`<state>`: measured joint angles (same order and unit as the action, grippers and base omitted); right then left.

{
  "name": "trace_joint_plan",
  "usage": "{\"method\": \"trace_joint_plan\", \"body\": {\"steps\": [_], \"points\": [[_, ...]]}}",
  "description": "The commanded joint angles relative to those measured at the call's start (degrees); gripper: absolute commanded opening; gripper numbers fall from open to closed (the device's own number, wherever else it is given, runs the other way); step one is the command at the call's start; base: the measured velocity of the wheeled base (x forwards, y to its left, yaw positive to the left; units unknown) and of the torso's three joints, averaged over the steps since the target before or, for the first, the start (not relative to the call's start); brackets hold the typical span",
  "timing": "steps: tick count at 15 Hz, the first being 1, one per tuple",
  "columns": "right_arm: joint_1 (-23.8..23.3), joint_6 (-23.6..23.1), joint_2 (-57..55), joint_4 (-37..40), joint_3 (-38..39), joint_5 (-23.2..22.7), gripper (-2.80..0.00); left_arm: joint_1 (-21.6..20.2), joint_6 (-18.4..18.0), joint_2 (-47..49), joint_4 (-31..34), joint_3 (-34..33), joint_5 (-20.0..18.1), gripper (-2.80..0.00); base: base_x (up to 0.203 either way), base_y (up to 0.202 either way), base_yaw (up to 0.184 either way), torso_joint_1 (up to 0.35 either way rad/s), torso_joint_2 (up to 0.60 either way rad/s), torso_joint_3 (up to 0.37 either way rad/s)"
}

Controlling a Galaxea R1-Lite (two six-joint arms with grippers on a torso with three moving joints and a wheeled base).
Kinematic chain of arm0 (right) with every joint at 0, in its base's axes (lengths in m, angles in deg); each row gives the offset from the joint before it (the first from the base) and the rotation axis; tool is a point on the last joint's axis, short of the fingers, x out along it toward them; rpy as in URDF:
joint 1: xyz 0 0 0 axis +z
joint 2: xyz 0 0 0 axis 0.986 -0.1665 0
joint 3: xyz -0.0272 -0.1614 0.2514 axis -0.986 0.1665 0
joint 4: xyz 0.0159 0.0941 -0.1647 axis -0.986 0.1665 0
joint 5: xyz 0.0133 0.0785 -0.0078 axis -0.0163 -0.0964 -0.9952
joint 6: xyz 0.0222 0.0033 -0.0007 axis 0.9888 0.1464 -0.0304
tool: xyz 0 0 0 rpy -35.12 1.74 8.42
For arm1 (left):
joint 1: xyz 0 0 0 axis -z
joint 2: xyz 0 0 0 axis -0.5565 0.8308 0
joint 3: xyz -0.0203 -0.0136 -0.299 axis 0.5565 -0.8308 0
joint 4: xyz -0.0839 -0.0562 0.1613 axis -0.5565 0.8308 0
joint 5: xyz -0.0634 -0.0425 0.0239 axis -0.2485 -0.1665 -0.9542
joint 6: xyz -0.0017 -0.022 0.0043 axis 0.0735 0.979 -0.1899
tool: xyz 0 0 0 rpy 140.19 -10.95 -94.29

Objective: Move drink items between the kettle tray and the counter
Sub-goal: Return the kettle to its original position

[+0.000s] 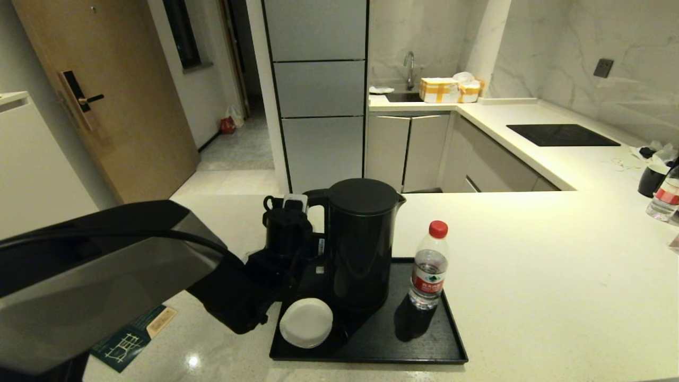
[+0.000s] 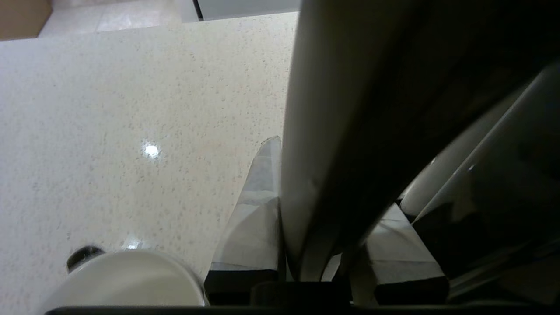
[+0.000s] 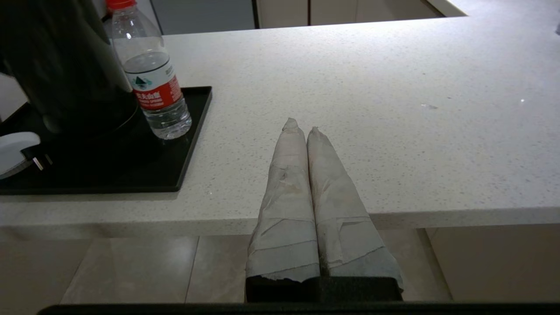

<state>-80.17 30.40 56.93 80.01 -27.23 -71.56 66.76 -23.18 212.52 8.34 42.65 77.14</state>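
L arm [image 1: 106, 276] foreground, bottle [image 1: 428, 265] red label, unreadable

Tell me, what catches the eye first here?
A tall black kettle stands on a black tray on the pale counter, a red-capped bottle beside it on the tray. The left tool is closed on the kettle's handle; the right tool hangs shut before the counter's edge.

left pincer [image 1: 297, 254] mostly hidden behind its own arm, grip perhaps on handle
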Motion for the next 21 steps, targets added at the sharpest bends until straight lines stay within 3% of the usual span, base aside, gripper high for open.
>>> {"method": "trace_joint_plan", "body": {"steps": [1, 10, 12, 19, 21], "points": [[0.02, -0.01, -0.09, 0.03, 0.00, 0.00, -2.80, 0.11, -0.12, 0.52, -0.86, -2.22, -0.11, -2.80, 0.000, 0.000, 0.000, 0.000, 0.00, 0.000], [0.02, -0.01, -0.08, 0.03, 0.00, 0.00, -2.80, 3.71, -0.58, 3.78, -3.87, -4.07, -0.03, -2.80, 0.000, 0.000, 0.000, 0.000, 0.00, 0.000], [0.02, -0.01, -0.09, 0.03, 0.00, 0.00, -2.80, 3.62, -2.29, 4.04, -5.78, -5.44, -0.29, -2.80, 0.000, 0.000, 0.000, 0.000, 0.00, 0.000], [0.02, -0.01, -0.09, 0.03, 0.00, 0.00, -2.80, 2.92, -2.76, 5.62, -5.87, -5.12, 0.42, -2.80, 0.000, 0.000, 0.000, 0.000, 0.00, 0.000], [0.02, -0.01, 0.00, 0.03, 0.00, 0.00, -2.80, 2.11, -4.61, 7.26, -6.84, -4.44, 0.71, -2.80, 0.000, 0.000, 0.000, 0.000, 0.00, 0.000]]}}
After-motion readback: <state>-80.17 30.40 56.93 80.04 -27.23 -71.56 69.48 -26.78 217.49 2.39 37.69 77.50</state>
